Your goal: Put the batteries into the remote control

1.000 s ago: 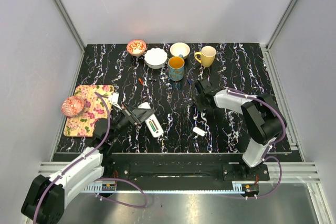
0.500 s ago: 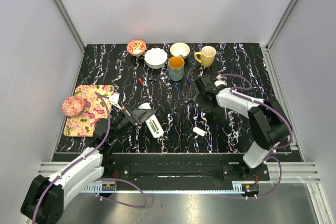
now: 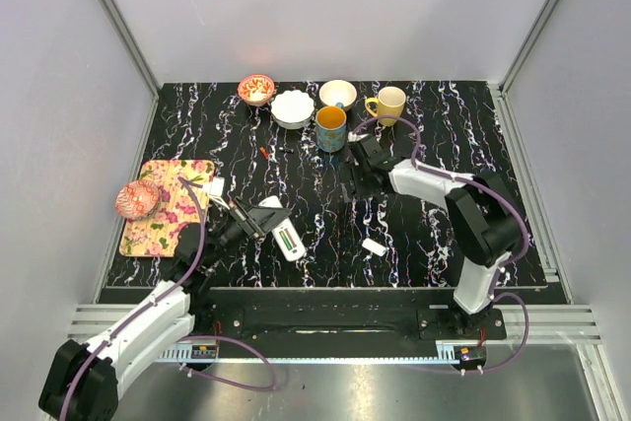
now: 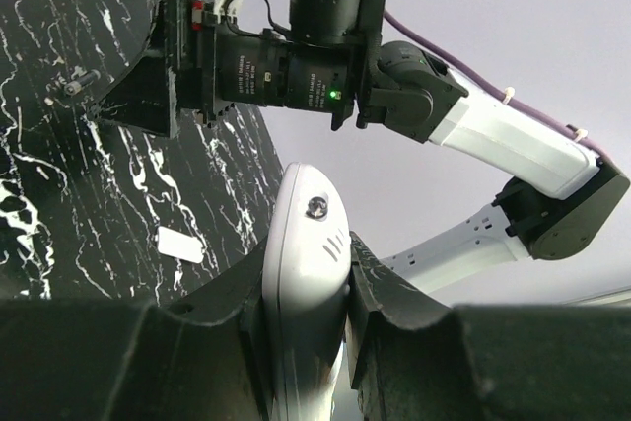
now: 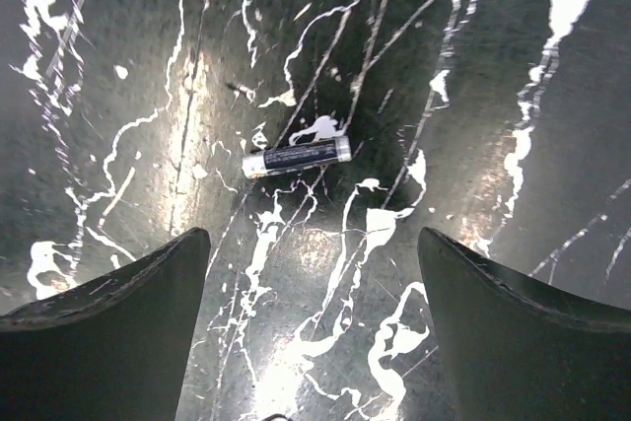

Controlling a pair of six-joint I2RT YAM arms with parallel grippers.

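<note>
The white remote control [image 3: 287, 238] is held at one end by my left gripper [image 3: 258, 220], which is shut on it; in the left wrist view both fingers press the sides of the remote control [image 4: 306, 273]. A dark battery with silver ends [image 5: 296, 156] lies flat on the black marbled table, just ahead of my right gripper [image 5: 311, 236]. That gripper is open wide, with nothing between its fingers. In the top view the right gripper [image 3: 357, 177] hovers low over the table's middle, near the blue mug [image 3: 331, 128].
A small white chip [image 3: 373, 245] lies on the table in front of the right arm. Bowls [image 3: 293, 108] and a yellow mug [image 3: 388, 105] line the far edge. A floral mat [image 3: 168, 206] with a pink ball sits left. Small loose pieces [image 3: 264, 152] lie near the bowls.
My right gripper has stayed nearly in place, and its jaws have opened wide. The left gripper and remote control have stayed put.
</note>
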